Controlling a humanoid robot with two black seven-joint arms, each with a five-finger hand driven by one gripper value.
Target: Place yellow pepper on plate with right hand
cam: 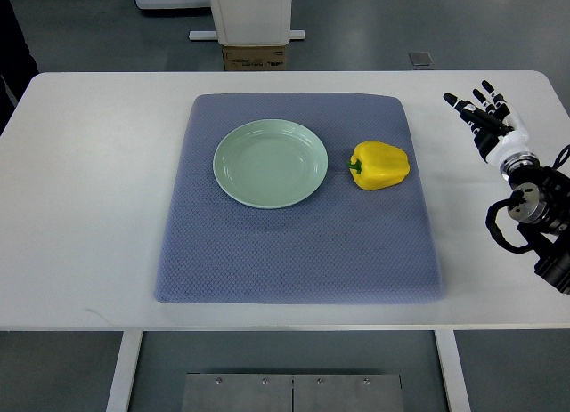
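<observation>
Nearest the robot's side runs the front edge of the white rectangular tabletop [89, 252], and on it lies a blue-grey quilted fabric mat [294, 252] that takes up most of the middle. At the right edge of the view the black jointed arm comes in over the bare white surface, ending in the right hand [485, 114], black-fingered with a white wrist piece. Its fingers are spread apart and pointing away toward the far side, and they grip nothing. It sits well clear of the mat, off to the right of it. The left arm does not show at all.

Further back on the mat is the glossy yellow bell pepper [381, 165], lying on its side just beside the round pale green plate [271, 163], to the plate's right, with a narrow strip of mat between them. The plate has nothing on it.

As I read it, the job has barely begun: no reach, no grasp, no lift, no placing is done, so all of it is left.

The pepper's long axis runs across the table, left to right. Its short green stem points left, toward the plate, and its rounded blossom end faces right, toward the waiting hand.

Beyond the far table edge a white stand and a small cardboard box [255, 58] sit on the grey floor.
</observation>
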